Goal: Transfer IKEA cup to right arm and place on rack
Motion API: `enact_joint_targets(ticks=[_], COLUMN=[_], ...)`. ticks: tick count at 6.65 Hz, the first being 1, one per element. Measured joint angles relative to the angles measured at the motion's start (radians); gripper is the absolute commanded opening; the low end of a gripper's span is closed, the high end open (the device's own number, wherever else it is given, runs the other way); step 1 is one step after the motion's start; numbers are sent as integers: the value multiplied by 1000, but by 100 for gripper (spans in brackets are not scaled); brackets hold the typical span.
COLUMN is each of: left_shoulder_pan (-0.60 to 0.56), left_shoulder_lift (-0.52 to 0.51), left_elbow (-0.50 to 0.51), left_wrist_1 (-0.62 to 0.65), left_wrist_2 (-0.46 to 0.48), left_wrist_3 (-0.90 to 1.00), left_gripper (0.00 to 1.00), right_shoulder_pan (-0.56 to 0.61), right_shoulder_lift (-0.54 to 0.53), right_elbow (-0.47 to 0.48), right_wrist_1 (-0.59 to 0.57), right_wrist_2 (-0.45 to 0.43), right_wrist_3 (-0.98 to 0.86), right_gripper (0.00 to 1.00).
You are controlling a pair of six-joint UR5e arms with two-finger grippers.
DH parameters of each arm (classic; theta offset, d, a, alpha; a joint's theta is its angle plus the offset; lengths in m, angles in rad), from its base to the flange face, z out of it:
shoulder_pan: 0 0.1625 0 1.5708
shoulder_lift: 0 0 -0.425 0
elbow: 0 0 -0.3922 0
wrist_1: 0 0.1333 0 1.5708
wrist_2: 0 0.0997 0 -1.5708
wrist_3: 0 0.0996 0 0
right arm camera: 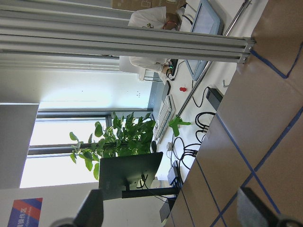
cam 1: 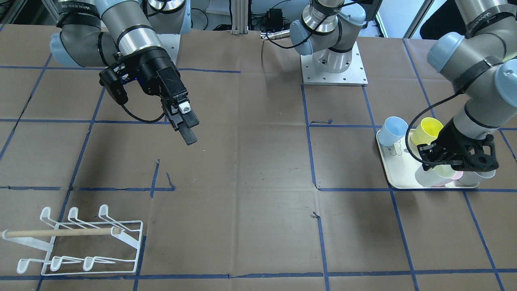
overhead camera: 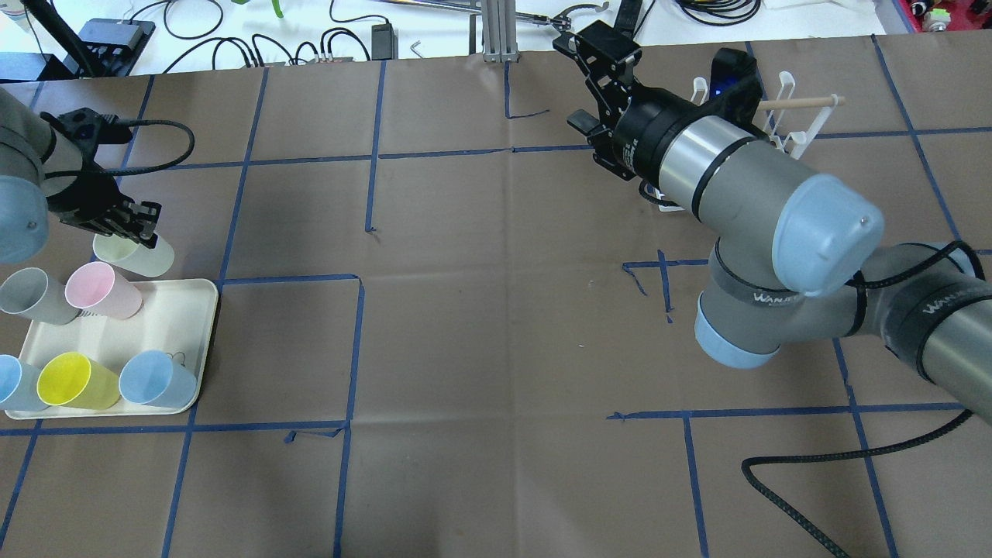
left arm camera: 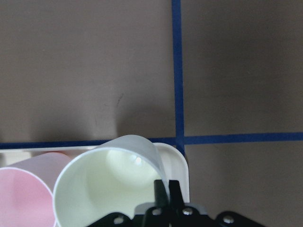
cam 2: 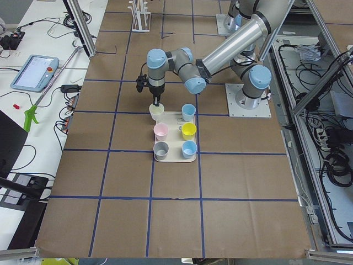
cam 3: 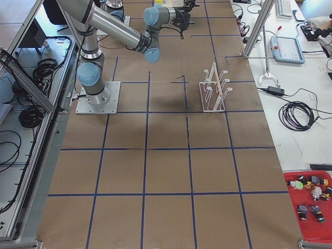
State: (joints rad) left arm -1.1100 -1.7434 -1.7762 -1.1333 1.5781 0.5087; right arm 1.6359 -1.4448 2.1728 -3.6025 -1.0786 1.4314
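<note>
Front-facing: 1 white wire rack (cam 1: 80,242), wooden dowel (cam 1: 60,233) across, 2 rows of hooked prongs, sits on the brown paper counter (cam 1: 250,169), well apart from 1 cream tray (cam 1: 400,173). Overhead: 6 tapered cups, namely 2 blue cups (overhead camera: 159,380), 1 yellow cup (overhead camera: 77,381), 1 pink cup (overhead camera: 101,288), 1 grey cup (overhead camera: 35,294), and the pale-green IKEA cup (overhead camera: 143,258) at the tray's corner, mouth up, long axis near vertical. Left wrist: left gripper's (left arm camera: 167,194) fingers clamp its wall. Right wrist: right gripper's (right arm camera: 174,210) fingers spread wide.
</note>
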Motion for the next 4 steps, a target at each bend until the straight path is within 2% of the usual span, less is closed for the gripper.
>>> enact_joint_targets(ticks=[2,4], left_shoulder_pan=[-11,-78], left_shoulder_lift=[2,-19], left_elbow=[184,288], left_wrist_1=[-194,-249], left_wrist_2=[-54,-189], left_wrist_3=[-2,-2], left_gripper=[0,0], right_shoulder_pan=[11,36], right_shoulder_lift=[0,-1], right_elbow=[67,114], right_wrist_1=[-162,-222], right_wrist_2=[-3,-9], right_wrist_3=[100,146], right_gripper=[100,100])
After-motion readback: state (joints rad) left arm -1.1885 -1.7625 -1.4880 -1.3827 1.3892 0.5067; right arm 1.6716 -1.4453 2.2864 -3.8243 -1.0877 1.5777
